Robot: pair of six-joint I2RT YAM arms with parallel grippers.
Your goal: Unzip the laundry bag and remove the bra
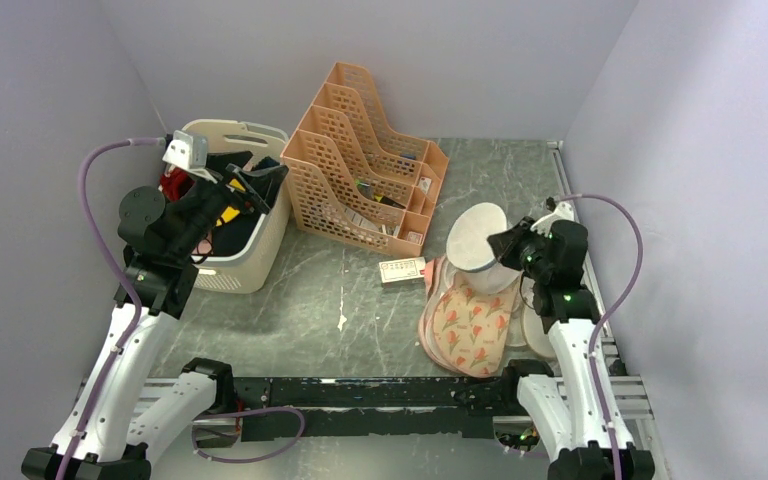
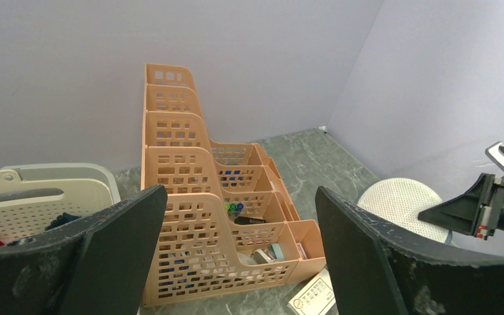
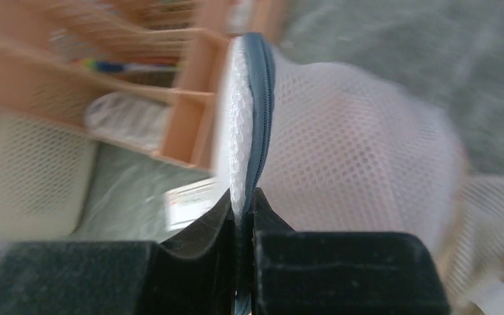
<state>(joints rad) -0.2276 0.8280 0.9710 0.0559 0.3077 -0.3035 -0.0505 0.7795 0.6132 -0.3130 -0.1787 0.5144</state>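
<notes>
A peach stepped file organiser stands near the far edge of the grey marbled counter, pens in its compartments. Just left of it sits a cream perforated basket holding red, yellow and black clothes. A small printed card lies before the organiser, and a peach flower-printed pad lies toward the near right corner

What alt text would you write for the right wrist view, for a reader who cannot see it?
The right tool is pinched shut on the grey zip edge of the white mesh laundry bag, which fills the blurred picture's middle. Behind, at left, stand a peach organiser and a pale basket.
</notes>
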